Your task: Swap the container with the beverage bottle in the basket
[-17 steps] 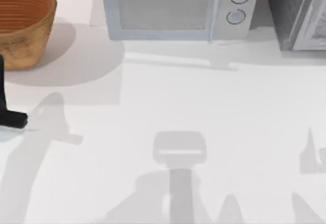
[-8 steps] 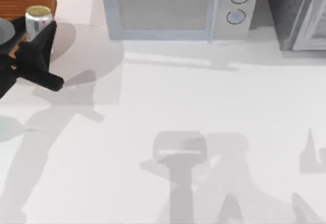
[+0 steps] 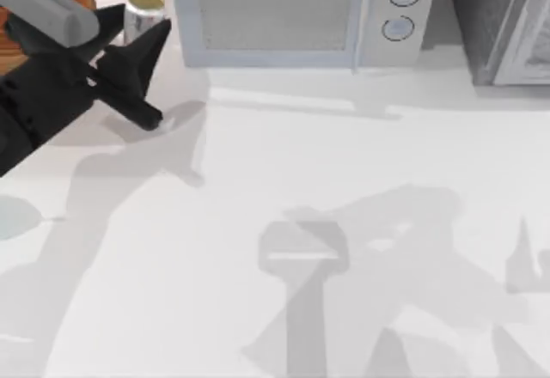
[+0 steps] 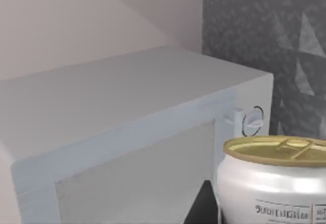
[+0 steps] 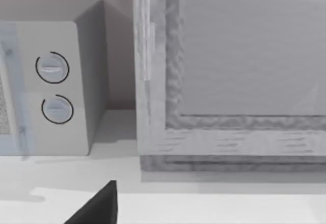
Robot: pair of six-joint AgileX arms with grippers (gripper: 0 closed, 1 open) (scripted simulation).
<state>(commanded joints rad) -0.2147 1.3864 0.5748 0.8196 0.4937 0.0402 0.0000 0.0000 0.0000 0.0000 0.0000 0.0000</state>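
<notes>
The beverage bottle (image 3: 144, 9), a small can with a dull-gold top, hangs above the table just right of the basket (image 3: 10, 41). My left gripper (image 3: 137, 31) is shut on it, with black fingers on either side. The left wrist view shows the bottle (image 4: 275, 183) close up, white-bodied with a printed label, in front of the microwave. The orange-brown basket sits at the far left back, largely covered by my left arm. One black fingertip (image 5: 97, 207) of my right gripper pokes into the right wrist view. The container is out of view.
A pale microwave (image 3: 292, 17) stands along the back edge, close to the right of the held bottle. A dark speckled cabinet (image 3: 507, 21) fills the back right corner. The white tabletop (image 3: 284, 163) stretches across the middle and front, crossed by arm shadows.
My left gripper rose from the table's left edge to the basket, then carried the bottle rightward off its rim toward the microwave. Arm shadows on the table shifted.
</notes>
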